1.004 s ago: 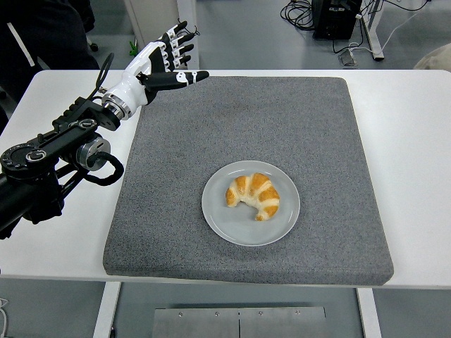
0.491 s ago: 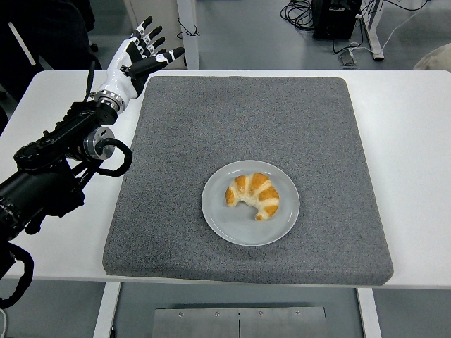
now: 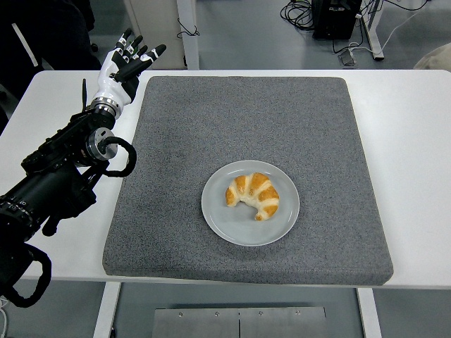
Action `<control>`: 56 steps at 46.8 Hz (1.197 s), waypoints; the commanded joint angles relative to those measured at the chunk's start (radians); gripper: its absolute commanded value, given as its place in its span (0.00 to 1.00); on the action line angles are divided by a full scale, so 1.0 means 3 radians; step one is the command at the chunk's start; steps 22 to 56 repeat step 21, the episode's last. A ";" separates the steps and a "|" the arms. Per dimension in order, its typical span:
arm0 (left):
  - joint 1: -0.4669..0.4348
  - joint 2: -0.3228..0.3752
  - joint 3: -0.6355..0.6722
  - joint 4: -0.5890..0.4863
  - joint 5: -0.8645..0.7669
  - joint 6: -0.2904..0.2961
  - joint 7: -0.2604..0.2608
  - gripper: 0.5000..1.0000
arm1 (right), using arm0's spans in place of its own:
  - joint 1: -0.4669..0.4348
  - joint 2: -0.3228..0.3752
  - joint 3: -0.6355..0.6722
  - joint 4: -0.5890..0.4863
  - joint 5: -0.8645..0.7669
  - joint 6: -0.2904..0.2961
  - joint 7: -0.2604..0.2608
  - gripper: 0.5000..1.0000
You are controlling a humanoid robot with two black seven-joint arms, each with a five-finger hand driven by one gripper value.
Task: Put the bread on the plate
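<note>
A golden croissant (image 3: 253, 195) lies in the middle of a round grey plate (image 3: 282, 227), which sits on the dark grey mat (image 3: 232, 120). My left hand (image 3: 124, 65) is far from it, up at the table's back left corner beside the mat's edge. Its white and black fingers (image 3: 148, 53) are spread and hold nothing. The black left arm (image 3: 60, 176) runs along the table's left side. No right arm shows.
The mat covers most of the white table (image 3: 409, 141). Behind the table lie floor cables (image 3: 310, 10) and a table leg (image 3: 187, 32). A dark shape (image 3: 42, 32) stands at the top left.
My left hand has pulled back left and away from the mat's top edge to the table's back left corner, fingers staying spread. The croissant and plate have not moved.
</note>
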 commanded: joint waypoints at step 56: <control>-0.0020 -0.0014 -0.0130 0.0089 -0.0142 -0.0040 -0.0072 0.94 | 0.0036 0.0000 0.0005 0.0000 0.0000 0.0000 0.0001 1.00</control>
